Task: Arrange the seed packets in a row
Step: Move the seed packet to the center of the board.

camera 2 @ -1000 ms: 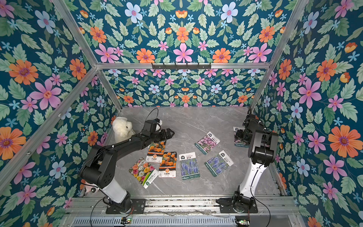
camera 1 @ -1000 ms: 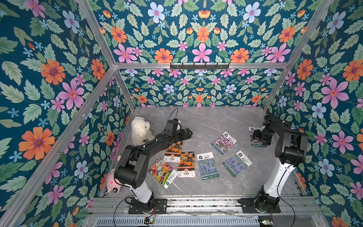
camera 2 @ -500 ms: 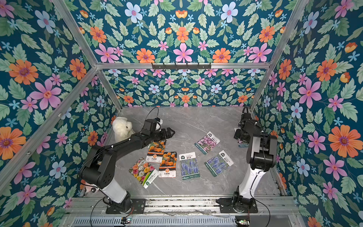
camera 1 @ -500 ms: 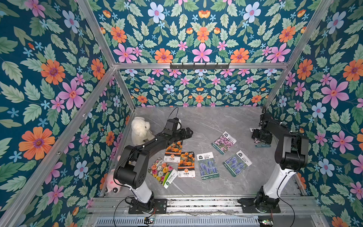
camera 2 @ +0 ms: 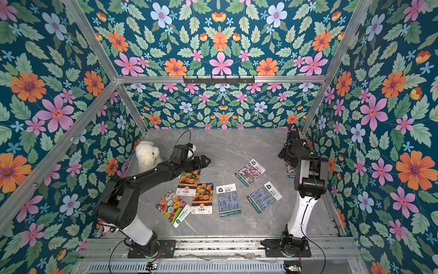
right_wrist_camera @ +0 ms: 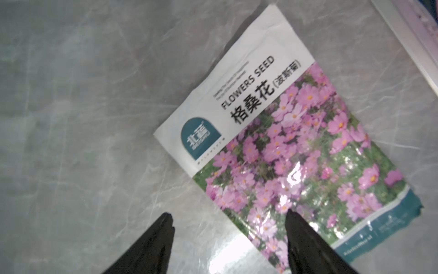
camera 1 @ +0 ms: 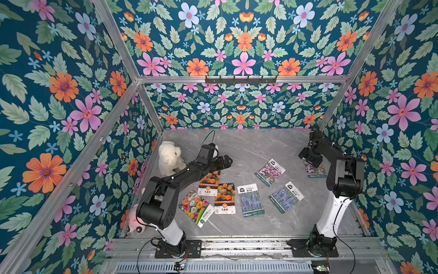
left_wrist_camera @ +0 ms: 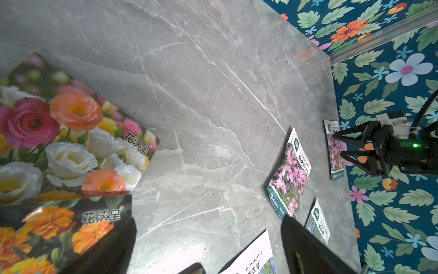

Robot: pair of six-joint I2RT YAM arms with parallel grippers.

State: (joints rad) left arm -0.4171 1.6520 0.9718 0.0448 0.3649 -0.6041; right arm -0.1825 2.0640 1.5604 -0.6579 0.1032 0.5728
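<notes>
- Seed packets [camera 2: 202, 198] flat on grey tabletop [camera 1: 248, 147]; nearest: multicolour pkt [camera 1: 194, 208], touching marigold pkt [camera 1: 224, 198].
- Beside: lavender pkt [camera 1: 251, 200], then 2nd lavender pkt [camera 1: 286, 197], tilted.
- Mid: pink pkt [camera 1: 270, 172], tilted, apart from rest.
- Left gripper [camera 1: 226, 162] over 2nd marigold pkt [camera 1: 208, 182]; jaws wide, empty.
- Far R: right gripper [right_wrist_camera: 229, 213] above 2nd pink pkt [right_wrist_camera: 296, 154]; jaws apart, empty.

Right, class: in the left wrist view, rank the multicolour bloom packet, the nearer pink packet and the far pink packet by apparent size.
1. multicolour bloom packet
2. nearer pink packet
3. far pink packet
Nearness to the camera drives this order; their true sizes may well match.
</notes>
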